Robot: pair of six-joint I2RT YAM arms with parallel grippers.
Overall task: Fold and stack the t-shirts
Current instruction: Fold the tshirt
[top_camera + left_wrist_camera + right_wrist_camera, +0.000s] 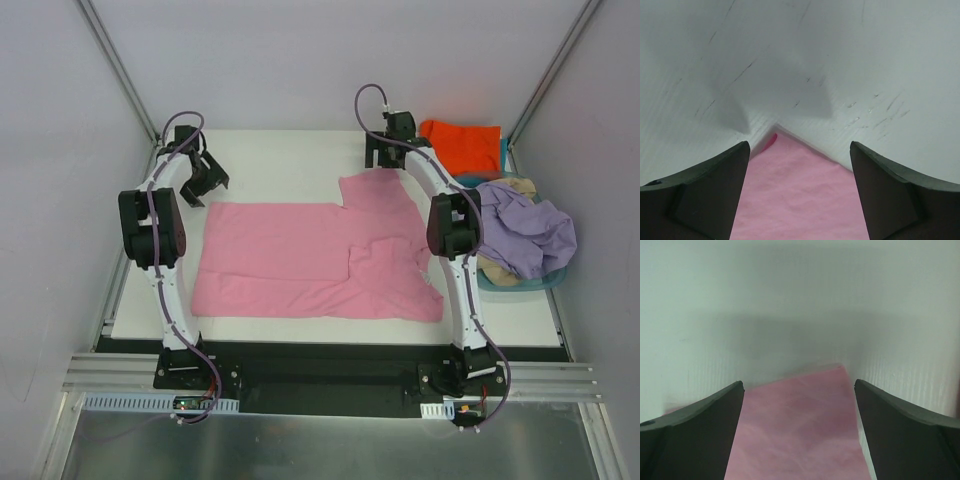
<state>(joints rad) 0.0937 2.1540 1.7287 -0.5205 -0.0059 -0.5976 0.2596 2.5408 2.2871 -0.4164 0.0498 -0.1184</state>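
Pink jersey, the pink t-shirt (300, 260), lies spread flat across the middle of the white worktop (280, 160), its length running left to right. The near sleeve is turned in over the body, while the far sleeve (375, 190) juts toward the back. That looks like the first tuck of a fold, with the matching side not yet done. The left end effector (205, 188) hangs just beyond the shirt's far-left corner. Its wrist view shows the fingers spread wide with that pink corner lying between them, gripping nothing. The right end effector (385, 160) is poised at the tip of the far sleeve, its jaws likewise parted and empty, with pink cloth framed between them. Placing one at each end of the far edge would suit lifting that edge evenly and carrying it toward the near side without the soft cloth sagging or skewing. Off to the far right, a folded orange-red t-shirt (465, 145) sits as a neat rectangle, presumably the start of the stack. Beside it, the lavender t-shirt (530, 235) and the beige t-shirt (515, 185) lie heaped, unfolded, in the light blue plastic basket (520, 283), out of the way of the folding area.
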